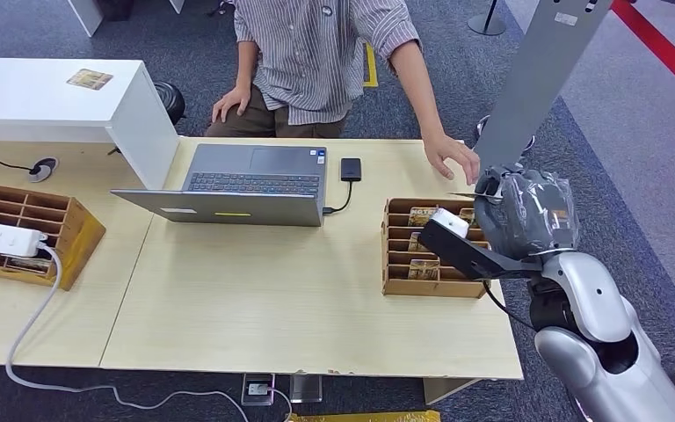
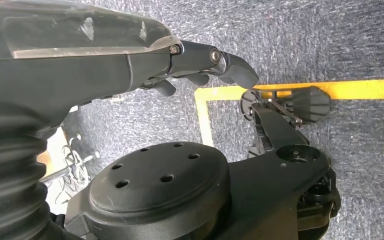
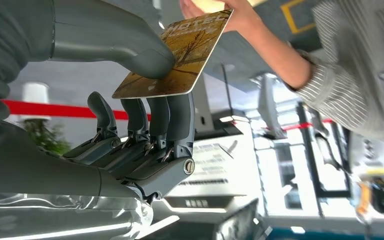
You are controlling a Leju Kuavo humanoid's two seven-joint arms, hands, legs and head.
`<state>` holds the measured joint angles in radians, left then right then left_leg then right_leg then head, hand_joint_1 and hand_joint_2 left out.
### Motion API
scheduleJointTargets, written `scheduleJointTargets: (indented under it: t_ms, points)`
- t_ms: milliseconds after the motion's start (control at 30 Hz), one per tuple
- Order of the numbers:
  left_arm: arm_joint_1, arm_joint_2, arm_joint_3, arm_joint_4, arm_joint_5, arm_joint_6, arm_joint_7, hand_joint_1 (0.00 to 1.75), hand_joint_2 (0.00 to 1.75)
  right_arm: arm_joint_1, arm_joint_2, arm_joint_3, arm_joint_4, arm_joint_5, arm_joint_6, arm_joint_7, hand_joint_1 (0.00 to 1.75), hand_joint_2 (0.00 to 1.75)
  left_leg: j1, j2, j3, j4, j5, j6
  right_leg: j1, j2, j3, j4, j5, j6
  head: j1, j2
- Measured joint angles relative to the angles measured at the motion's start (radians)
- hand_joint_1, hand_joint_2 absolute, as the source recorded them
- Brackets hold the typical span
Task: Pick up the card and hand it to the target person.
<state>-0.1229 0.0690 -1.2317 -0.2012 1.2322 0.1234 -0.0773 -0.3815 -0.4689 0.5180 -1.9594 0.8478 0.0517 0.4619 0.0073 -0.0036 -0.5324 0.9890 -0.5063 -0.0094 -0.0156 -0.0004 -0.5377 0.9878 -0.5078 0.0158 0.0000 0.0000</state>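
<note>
The card (image 3: 180, 55), golden-brown with a printed picture, is pinched between the thumb and fingers of my right hand (image 3: 145, 125). That hand (image 1: 527, 211) is raised above the table's far right corner, over the wooden card box (image 1: 404, 264). The person in a striped shirt reaches across, and the person's hand (image 3: 220, 10) is near the card's far end. In the head view the person's hand (image 1: 450, 156) is just left of my right hand. My left hand (image 2: 200, 65) hangs down over the carpet, fingers loosely extended, holding nothing.
An open laptop (image 1: 255, 180) stands mid-table, with a black drive (image 1: 351, 169) beside it. A second wooden box (image 1: 35, 224) with a white power strip (image 1: 0, 237) sits at the left. A white cabinet (image 1: 53, 97) stands at the back left, a grey post (image 1: 545, 70) behind my right hand.
</note>
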Motion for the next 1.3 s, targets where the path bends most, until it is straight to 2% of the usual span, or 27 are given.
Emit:
scheduleJointTargets:
  t_ms: [200,233,300,433,533,600,833,1100,1233,1300]
  points:
    - [-0.001,0.000,-0.001,0.000,-0.001,-0.001,0.000,0.00,1.75,-0.002,-0.003,0.000,0.000,0.005,-0.004,-0.002,1.33,1.75,0.000,0.000,0.000,0.000,0.000,0.000,0.000,0.000,0.000,0.000,0.000,0.000,0.000,0.000]
    - [-0.002,-0.001,-0.003,0.000,-0.003,-0.002,-0.001,0.00,1.75,-0.001,0.007,0.000,0.015,0.023,-0.030,-0.015,1.33,1.75,0.000,0.000,0.000,0.000,0.000,0.000,0.000,0.000,0.000,0.000,0.000,0.000,0.000,0.000]
    - [-0.010,-0.004,-0.011,0.001,-0.010,-0.002,0.001,0.00,1.75,0.000,0.056,0.000,0.101,0.059,-0.144,-0.072,1.33,1.75,0.000,0.000,0.000,0.000,0.000,0.000,0.000,0.000,0.000,0.000,0.000,-0.001,0.000,0.000]
    - [-0.029,-0.012,-0.024,0.002,-0.019,0.007,0.015,0.00,1.75,-0.026,0.183,0.014,0.434,0.120,-0.466,-0.195,1.33,1.75,0.001,0.002,0.003,-0.003,0.001,0.000,0.001,0.002,0.003,-0.003,0.002,0.000,0.000,0.000]
    - [-0.030,-0.014,-0.020,0.003,-0.013,0.013,0.022,0.00,1.75,-0.050,0.226,0.027,0.588,0.136,-0.598,-0.225,1.33,1.75,0.002,0.004,0.004,-0.004,0.002,0.000,0.002,0.004,0.004,-0.005,0.004,-0.001,0.000,0.000]
    - [-0.024,-0.013,-0.017,0.003,-0.008,0.014,0.022,0.00,1.75,-0.064,0.231,0.036,0.618,0.133,-0.626,-0.226,1.33,1.75,0.002,0.004,0.004,-0.003,0.001,0.000,0.002,0.004,0.004,-0.003,0.003,0.000,0.000,0.000]
    - [-0.016,-0.011,-0.019,0.002,-0.005,0.012,0.019,0.00,1.75,-0.075,0.201,0.064,0.607,0.127,-0.640,-0.186,1.33,1.75,0.001,0.003,0.002,-0.003,0.001,0.000,0.001,0.003,0.002,-0.002,0.002,-0.001,0.000,0.000]
    - [-0.007,-0.008,-0.012,0.000,0.003,0.009,0.008,0.00,1.75,-0.081,0.205,0.086,0.620,0.142,-0.651,-0.168,1.33,1.75,0.001,0.002,0.001,-0.002,0.001,0.000,0.001,0.002,0.001,-0.001,0.002,-0.001,0.000,0.000]
    - [-0.001,-0.008,-0.016,0.000,-0.001,0.005,0.002,0.00,1.75,-0.085,0.206,0.088,0.621,0.134,-0.648,-0.163,0.00,1.75,0.001,0.001,0.000,-0.001,0.001,0.000,0.001,0.001,0.000,0.000,0.001,0.000,0.000,0.000]
    - [0.000,-0.008,-0.011,0.000,0.002,0.008,-0.004,0.00,0.87,-0.086,0.205,0.089,0.618,0.119,-0.653,-0.165,0.00,1.75,0.000,0.001,0.000,-0.001,0.000,0.000,0.000,0.001,0.000,0.000,0.000,0.000,0.000,0.000]
